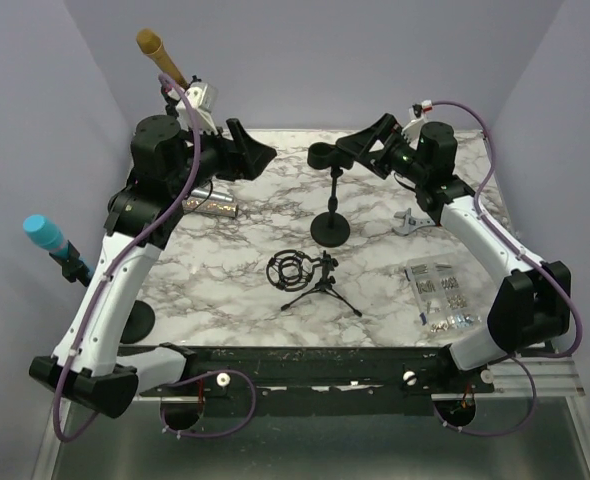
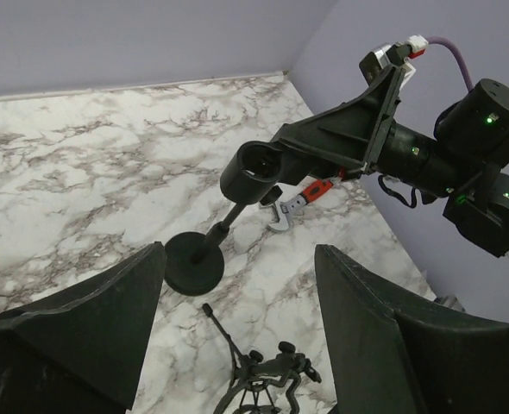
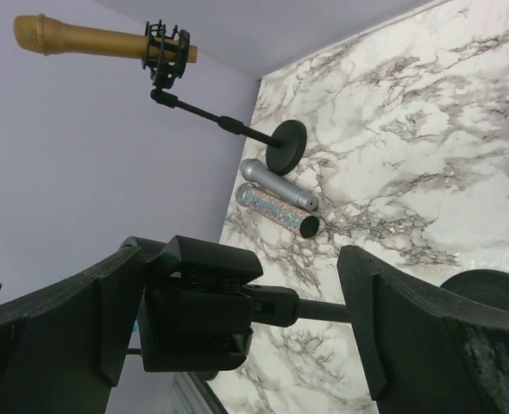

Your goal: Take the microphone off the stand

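1. The marble table (image 1: 395,265) carries three microphone stands, and which one the task means is not settled by the views.
2. The left gripper (image 1: 260,157) hangs above the far left part of the table. Its jaws are spread wide with nothing between them, and it points toward the middle.
3. The right gripper (image 1: 347,150) reaches in from the far right. Its fingers are parted and straddle the clip (image 2: 237,181) of the centre stand (image 1: 331,228). The wrist view shows the clip close to one finger, but no squeeze on it.
4. That clip is an empty ring with no microphone in it, so for this stand the removal looks done.
5. The gold microphone (image 1: 160,58) sits in a shock mount on a tilted stand at the far left corner, behind the left arm and well apart from both grippers.
6. The blue microphone (image 1: 47,236) sits on a stand at the left edge, also well apart from both.
7. The silver microphone (image 3: 276,183) and the glitter microphone (image 3: 276,211) lie side by side on the table near the gold one's base, below the left gripper.
8. If gold is the target, I judge the reach has not yet begun. The left arm would need to turn toward that corner, close on the body beyond the mount, and draw it out along its axis.
9. An empty shock-mount tripod (image 1: 310,275) stands mid-table. A wrench (image 2: 299,203) and a bag of screws (image 1: 437,295) lie toward the right edge.
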You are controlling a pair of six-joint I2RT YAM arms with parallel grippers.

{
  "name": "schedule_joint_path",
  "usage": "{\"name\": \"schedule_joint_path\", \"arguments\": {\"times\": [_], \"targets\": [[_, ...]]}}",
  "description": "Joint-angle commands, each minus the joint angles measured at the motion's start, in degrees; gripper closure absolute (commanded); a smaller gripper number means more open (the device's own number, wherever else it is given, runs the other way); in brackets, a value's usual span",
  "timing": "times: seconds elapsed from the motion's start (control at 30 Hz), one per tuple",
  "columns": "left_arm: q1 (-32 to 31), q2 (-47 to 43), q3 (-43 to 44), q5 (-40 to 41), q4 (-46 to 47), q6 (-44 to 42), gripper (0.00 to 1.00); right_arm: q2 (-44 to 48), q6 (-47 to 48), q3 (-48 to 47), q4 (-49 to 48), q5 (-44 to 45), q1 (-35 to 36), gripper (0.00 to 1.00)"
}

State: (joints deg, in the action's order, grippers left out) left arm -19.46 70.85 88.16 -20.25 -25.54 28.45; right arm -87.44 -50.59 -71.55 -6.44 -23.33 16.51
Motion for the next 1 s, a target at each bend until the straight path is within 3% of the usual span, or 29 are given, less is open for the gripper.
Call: {"name": "schedule_joint_path", "arguments": {"times": [0.0, 0.17, 0.53, 0.97], "targets": [[-1.1, -6.3, -4.1, 6.4, 0.1, -5.7, 0.28, -1.9, 3.1, 4.2, 3.0, 2.1, 0.0, 0.01], [-3.4, -9.2, -9.0, 13.7, 2.0, -10.7, 0.27, -1.4, 4.5, 9.6, 2.1, 2.2, 0.0, 0.01], [-4.6, -9.1, -11.5, 13.3, 3.8, -10.2, 0.27, -5.7, 5.1, 15.5, -1.4, 1.6, 0.0, 0.01], [-7.3, -9.5, -11.9, 14.7, 3.8, -11.0, 0.27, -6.1, 5.2, 14.9, -1.2, 1.6, 0.0, 0.02]]}}
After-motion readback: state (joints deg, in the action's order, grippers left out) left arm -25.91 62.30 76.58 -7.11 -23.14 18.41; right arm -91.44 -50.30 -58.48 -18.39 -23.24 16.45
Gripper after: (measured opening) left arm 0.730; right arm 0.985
